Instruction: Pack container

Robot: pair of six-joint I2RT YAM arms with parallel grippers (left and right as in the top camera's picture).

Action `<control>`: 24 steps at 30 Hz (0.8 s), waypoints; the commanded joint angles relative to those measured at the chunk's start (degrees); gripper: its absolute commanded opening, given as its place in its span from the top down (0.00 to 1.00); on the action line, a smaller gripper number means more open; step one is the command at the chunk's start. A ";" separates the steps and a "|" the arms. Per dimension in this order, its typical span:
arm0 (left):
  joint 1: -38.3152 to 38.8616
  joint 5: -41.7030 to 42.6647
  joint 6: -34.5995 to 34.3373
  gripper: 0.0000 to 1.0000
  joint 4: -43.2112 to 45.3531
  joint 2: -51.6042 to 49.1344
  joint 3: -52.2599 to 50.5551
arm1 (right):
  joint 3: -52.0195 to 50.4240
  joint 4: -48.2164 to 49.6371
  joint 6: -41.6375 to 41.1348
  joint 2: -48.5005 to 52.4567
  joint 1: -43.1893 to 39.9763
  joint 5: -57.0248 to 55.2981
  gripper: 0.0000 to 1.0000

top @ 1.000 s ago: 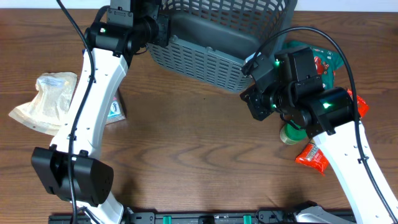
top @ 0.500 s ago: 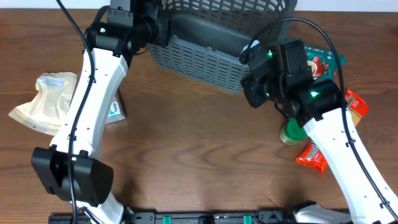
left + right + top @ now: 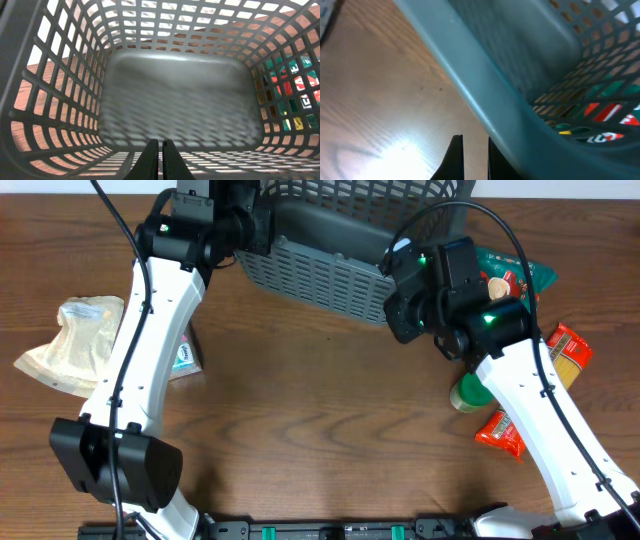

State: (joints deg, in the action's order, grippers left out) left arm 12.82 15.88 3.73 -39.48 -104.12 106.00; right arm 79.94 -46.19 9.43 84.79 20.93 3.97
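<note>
Grey basket (image 3: 320,275) tipped, seemingly pinched in closed left gripper (image 3: 159,145). Right gripper (image 3: 474,142) barely parted, empty, beside rim (image 3: 470,67): widen, straddle rim, then close.

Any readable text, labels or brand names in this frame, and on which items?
No text can be read.
Green and red packet: printing blurred.
Red packet: white marks too small.
Small white packet: teal print too small.
</note>
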 commanded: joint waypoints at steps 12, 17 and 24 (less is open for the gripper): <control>0.20 -1.11 0.72 0.94 -6.95 -1.01 0.26 | 0.90 2.60 -3.82 0.52 -3.34 -4.17 0.99; 0.59 -1.11 0.72 0.94 -9.27 -1.01 0.26 | 0.90 3.34 -3.82 0.52 -3.58 -4.20 0.99; 2.03 -1.11 0.74 0.94 -11.50 -1.01 0.26 | 0.90 4.52 -3.85 0.52 -3.85 -4.22 0.99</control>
State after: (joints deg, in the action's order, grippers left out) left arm 14.02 15.90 4.14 -48.93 -103.98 107.72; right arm 79.94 -42.33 6.44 84.82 17.61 0.38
